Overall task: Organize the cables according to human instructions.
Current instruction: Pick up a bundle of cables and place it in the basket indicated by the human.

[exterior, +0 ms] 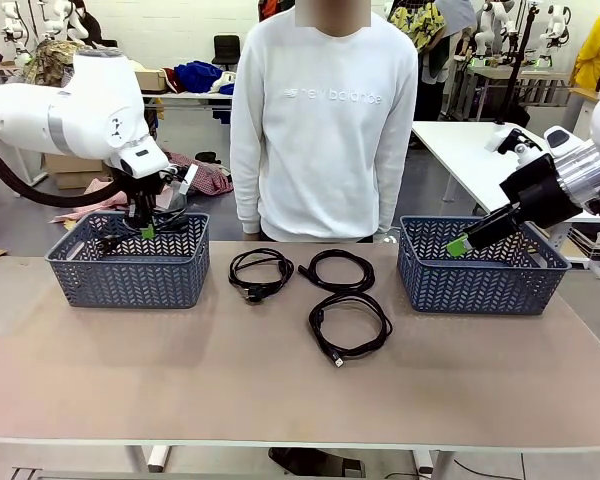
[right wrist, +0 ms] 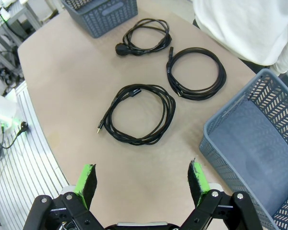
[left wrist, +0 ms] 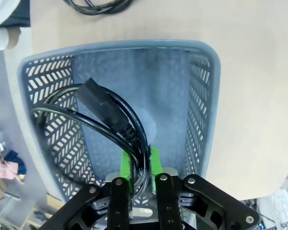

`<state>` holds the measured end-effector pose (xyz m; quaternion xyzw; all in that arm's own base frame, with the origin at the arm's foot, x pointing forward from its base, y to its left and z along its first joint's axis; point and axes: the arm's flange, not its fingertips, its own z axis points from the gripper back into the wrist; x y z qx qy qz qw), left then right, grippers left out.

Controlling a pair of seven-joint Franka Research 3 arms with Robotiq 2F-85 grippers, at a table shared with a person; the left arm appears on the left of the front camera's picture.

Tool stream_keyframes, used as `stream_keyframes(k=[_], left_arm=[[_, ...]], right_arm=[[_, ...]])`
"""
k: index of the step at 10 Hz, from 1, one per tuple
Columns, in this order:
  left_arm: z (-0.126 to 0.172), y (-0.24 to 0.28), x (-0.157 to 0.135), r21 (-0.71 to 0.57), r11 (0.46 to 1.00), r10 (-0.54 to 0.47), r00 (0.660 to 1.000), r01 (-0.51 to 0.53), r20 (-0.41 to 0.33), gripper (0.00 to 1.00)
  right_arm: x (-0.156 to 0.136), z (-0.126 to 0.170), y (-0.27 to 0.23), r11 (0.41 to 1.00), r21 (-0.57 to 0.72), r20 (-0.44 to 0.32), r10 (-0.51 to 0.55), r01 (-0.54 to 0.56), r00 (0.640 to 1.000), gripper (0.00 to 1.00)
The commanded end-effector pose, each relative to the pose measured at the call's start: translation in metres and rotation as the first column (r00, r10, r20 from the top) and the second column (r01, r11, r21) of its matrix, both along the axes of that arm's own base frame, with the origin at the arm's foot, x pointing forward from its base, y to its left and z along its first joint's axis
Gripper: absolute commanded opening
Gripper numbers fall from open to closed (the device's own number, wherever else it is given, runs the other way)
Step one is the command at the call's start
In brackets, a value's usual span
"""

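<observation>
Left jaws around cable, in basket

Frontal across table; wrist cameras overhead

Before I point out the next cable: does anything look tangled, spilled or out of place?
Nothing stands out. The far-left cable, far-right cable and near cable lie neatly coiled on the table. The fourth cable is in the left basket, between the pads of the left gripper.
</observation>
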<state>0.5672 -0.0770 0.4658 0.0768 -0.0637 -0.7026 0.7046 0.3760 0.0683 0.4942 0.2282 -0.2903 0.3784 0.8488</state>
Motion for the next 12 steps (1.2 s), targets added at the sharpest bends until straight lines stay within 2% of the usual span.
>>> stream_keyframes(k=[1,2,3,4,5,6,7,8,9,12], left_arm=[[0.003,0.007,0.007,-0.027,1.0,-0.014,1.0,0.014,0.002,0.34],[0.004,0.008,0.007,-0.028,1.0,-0.009,1.0,0.009,0.001,0.51],[0.004,0.008,0.008,-0.031,0.999,-0.005,1.0,0.005,-0.001,0.53],[0.007,0.008,0.007,-0.029,1.0,-0.001,1.0,0.0,-0.01,0.7],[0.011,0.007,0.007,-0.03,1.0,-0.001,1.0,0.001,-0.022,0.72],[0.014,0.008,0.007,-0.04,0.999,0.003,0.999,-0.005,-0.041,0.7],[0.017,0.009,0.007,-0.044,0.999,0.009,0.998,-0.012,-0.059,0.92],[0.018,0.009,0.007,-0.051,0.999,0.013,0.998,-0.017,-0.069,0.89],[0.02,0.009,0.007,-0.054,0.998,0.02,0.997,-0.024,-0.076,1.0],[0.025,0.008,0.005,-0.054,0.998,0.033,0.996,-0.038,-0.085,1.0]], right_arm=[[0.004,0.0,-0.001,1.0,0.022,0.012,0.02,-0.02,1.0,1.0],[0.004,0.0,-0.001,1.0,0.022,0.012,0.02,-0.02,1.0,1.0],[0.004,0.0,-0.001,1.0,0.022,0.012,0.02,-0.02,1.0,1.0],[0.004,0.0,-0.001,1.0,0.022,0.012,0.02,-0.02,1.0,1.0],[0.004,0.0,-0.001,1.0,0.022,0.012,0.02,-0.02,1.0,1.0],[0.004,0.0,-0.001,1.0,0.022,0.012,0.02,-0.02,1.0,1.0],[0.004,0.0,-0.001,1.0,0.022,0.012,0.02,-0.02,1.0,1.0],[0.004,0.0,-0.001,1.0,0.022,0.012,0.02,-0.02,1.0,1.0],[0.004,0.0,-0.001,1.0,0.022,0.012,0.02,-0.02,1.0,1.0],[0.004,0.0,-0.001,1.0,0.022,0.012,0.02,-0.02,1.0,1.0]])
